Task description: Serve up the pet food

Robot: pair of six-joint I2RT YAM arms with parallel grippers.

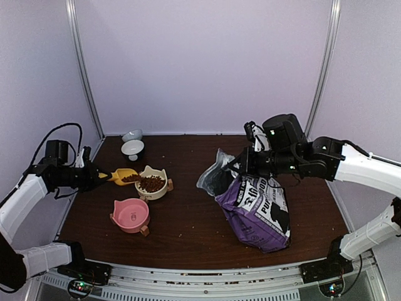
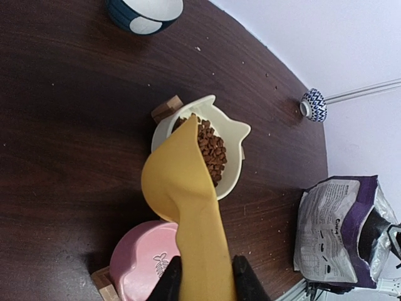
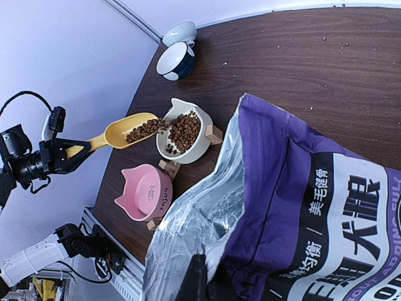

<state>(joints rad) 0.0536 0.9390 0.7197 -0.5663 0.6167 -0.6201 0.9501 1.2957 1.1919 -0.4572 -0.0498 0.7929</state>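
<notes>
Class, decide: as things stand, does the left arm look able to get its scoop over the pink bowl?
Probably yes. The left gripper holds the yellow scoop at the cream bowl's rim. The pink bowl sits just beside that bowl, nearer the arm's base, with nothing between.

The table (image 1: 188, 213) is dark wood-grain board, smooth with a dull sheen and dusted with pale crumbs. The scoop (image 2: 182, 188) is yellow plastic, smooth and matt. The kibble (image 2: 212, 147) looks dry, rough and dull. The cream bowl (image 2: 235, 157) is smooth with a soft gloss; whether it is ceramic or plastic I cannot tell. The pink bowl (image 2: 141, 257) has the same satin finish. Both sit on bare light wood blocks (image 2: 166, 108). The bag (image 3: 301, 188) is glossy printed plastic film, its lining (image 3: 200, 219) crinkled silver foil. At the far left corner, the blue bowl (image 2: 144, 9) and patterned bowl (image 2: 313, 105) look glazed. The posts (image 1: 84, 69) are pale metal, dully shining.
</notes>
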